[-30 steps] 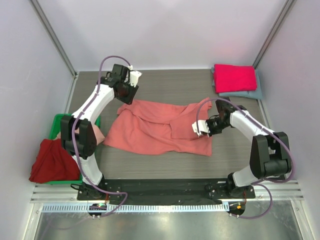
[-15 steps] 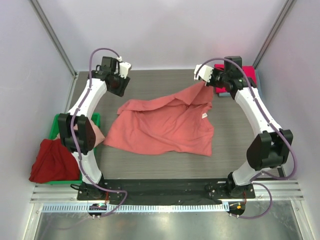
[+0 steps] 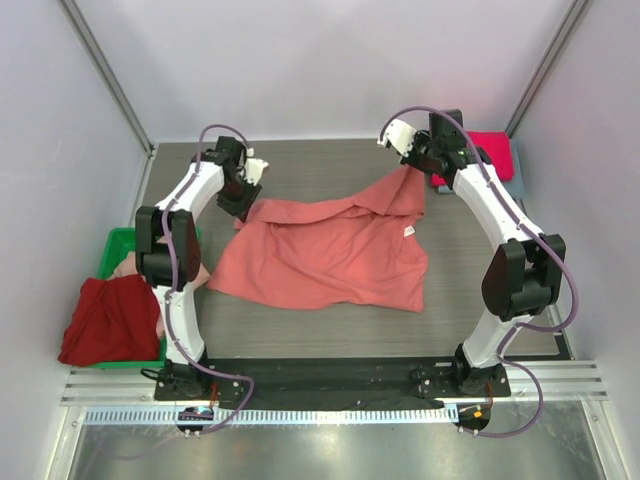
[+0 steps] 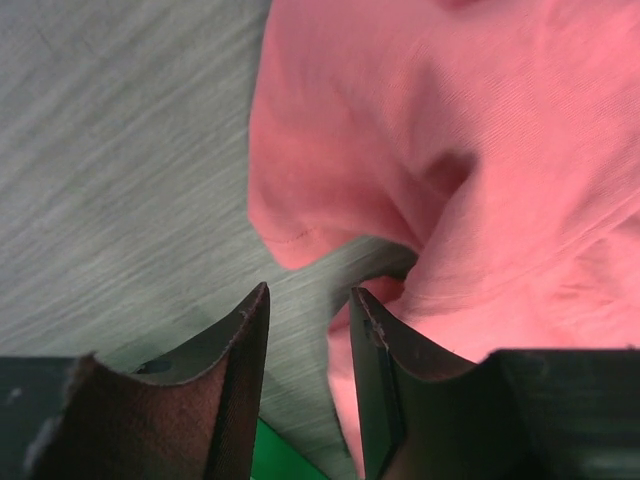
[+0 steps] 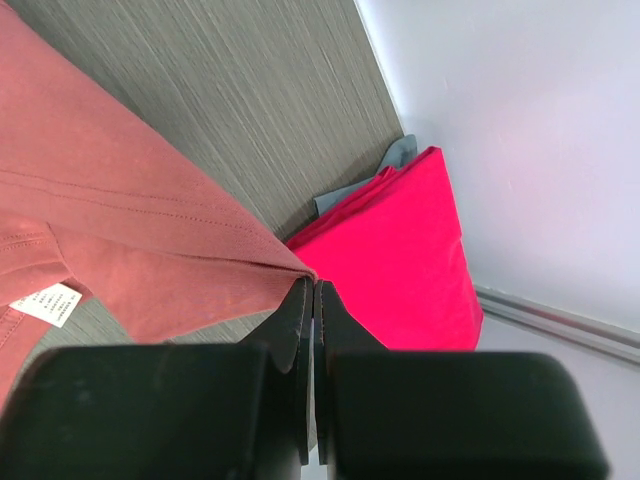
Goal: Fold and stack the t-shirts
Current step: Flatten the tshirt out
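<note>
Right gripper pressed together on a hem corner of the salmon-coral t-shirt, holding that corner raised at the far right of the table, just beside the folded stack. Left gripper parted with nothing between the fingers, low over bare tabletop at the shirt's far-left edge; whether it touches the cloth, cannot tell. Shirt otherwise spread mid-table, rumpled, far edge folded over. Small white neck label showing on the right side; faint print on it, too small to read. No other writing or brand marks seen. Stack in the far right corner: magenta t-shirt on top of the grey-blue t-shirt. At left, the dark red t-shirt hangs over the green bin, with pale pink cloth inside it.
</note>
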`<state>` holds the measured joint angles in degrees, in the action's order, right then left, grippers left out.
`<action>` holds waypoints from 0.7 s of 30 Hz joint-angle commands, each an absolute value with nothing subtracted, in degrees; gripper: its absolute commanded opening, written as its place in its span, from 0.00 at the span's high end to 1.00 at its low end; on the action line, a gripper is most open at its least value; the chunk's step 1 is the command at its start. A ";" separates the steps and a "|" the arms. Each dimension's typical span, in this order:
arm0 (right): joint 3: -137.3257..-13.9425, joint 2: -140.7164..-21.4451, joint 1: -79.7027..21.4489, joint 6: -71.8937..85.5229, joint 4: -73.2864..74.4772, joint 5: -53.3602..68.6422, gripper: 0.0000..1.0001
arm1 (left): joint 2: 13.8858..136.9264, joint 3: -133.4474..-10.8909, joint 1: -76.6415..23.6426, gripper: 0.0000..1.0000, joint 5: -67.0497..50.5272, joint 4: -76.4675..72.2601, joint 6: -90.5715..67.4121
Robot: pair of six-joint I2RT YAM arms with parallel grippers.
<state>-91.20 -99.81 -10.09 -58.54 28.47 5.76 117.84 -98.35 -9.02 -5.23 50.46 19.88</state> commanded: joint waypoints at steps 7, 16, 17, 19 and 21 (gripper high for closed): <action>-91.93 -97.73 -11.77 -55.99 27.33 2.46 0.99 | 120.76 -98.79 -6.15 0.61 -8.61 51.33 19.69; -92.11 -98.00 -13.01 -56.16 27.60 1.50 0.99 | 126.47 -101.42 -5.89 0.70 -9.75 52.12 19.16; -92.02 -97.91 -12.92 -56.16 27.60 1.49 0.99 | 126.65 -101.60 -5.89 0.73 -9.93 52.12 18.99; -91.58 -97.74 -13.10 -56.07 27.60 1.49 0.99 | 126.74 -102.13 -5.80 0.79 -10.11 52.12 18.37; -91.15 -97.47 -13.09 -56.07 27.51 1.41 0.99 | 126.56 -102.39 -5.63 0.79 -10.19 51.86 17.67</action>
